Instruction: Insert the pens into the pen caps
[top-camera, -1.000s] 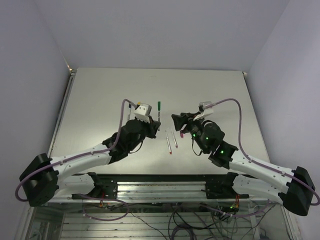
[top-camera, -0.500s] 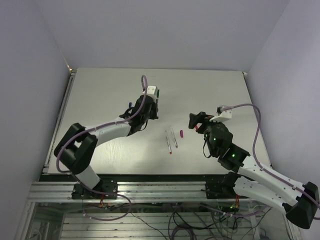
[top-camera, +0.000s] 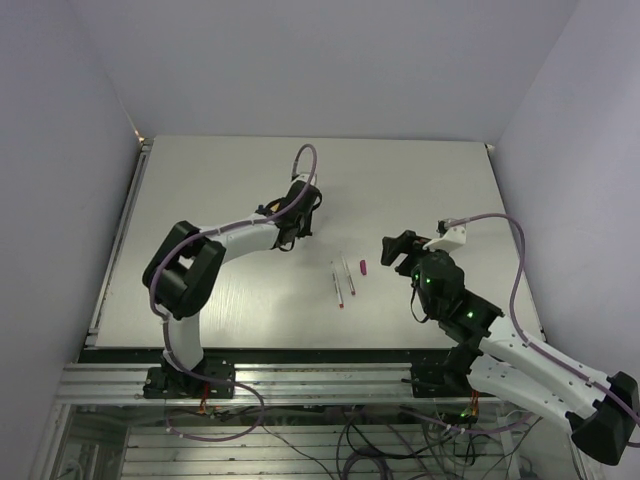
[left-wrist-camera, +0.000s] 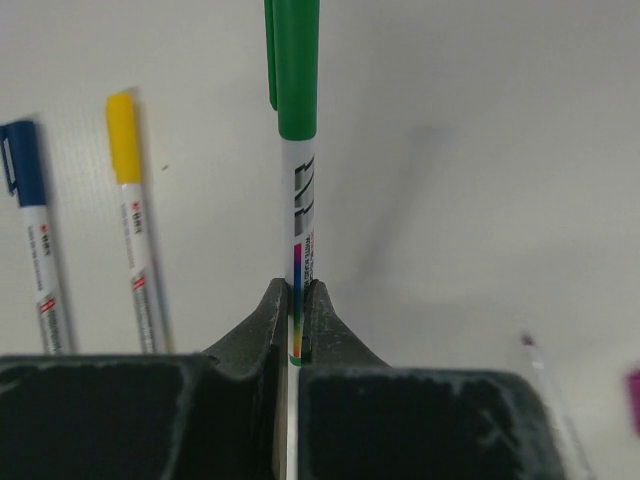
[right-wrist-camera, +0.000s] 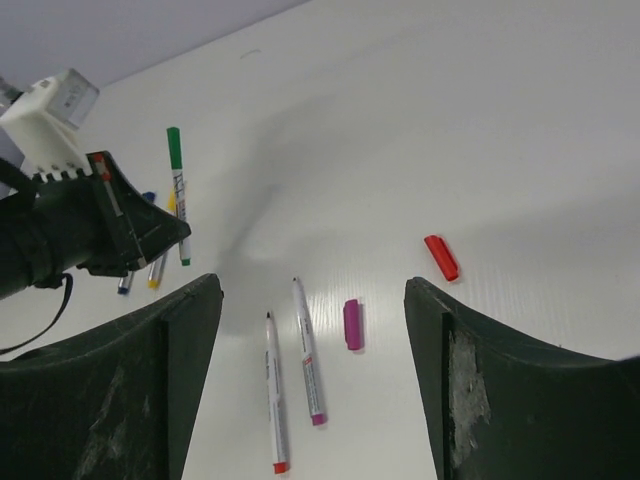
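My left gripper (left-wrist-camera: 297, 290) is shut on the lower end of a white pen (left-wrist-camera: 298, 215) that wears a green cap (left-wrist-camera: 295, 70). Left of it lie a yellow-capped pen (left-wrist-camera: 135, 230) and a blue-capped pen (left-wrist-camera: 35, 240). In the top view the left gripper (top-camera: 303, 228) reaches out over mid-table. My right gripper (right-wrist-camera: 312, 290) stands open and empty above two uncapped pens (right-wrist-camera: 308, 350) (right-wrist-camera: 273, 395). A magenta cap (right-wrist-camera: 352, 324) lies beside them, a red cap (right-wrist-camera: 441, 257) further right. The top view shows the pens (top-camera: 337, 285) and the magenta cap (top-camera: 364, 268) left of the right gripper (top-camera: 400, 246).
The pale table (top-camera: 200, 180) is walled at the back and on both sides. A metal frame with cables runs along its near edge (top-camera: 320, 375). A purple cable (top-camera: 305, 160) loops above the left wrist.
My right gripper has opened and drawn back to the right. The left arm has stretched away toward the back with the green-capped pen in its jaws.
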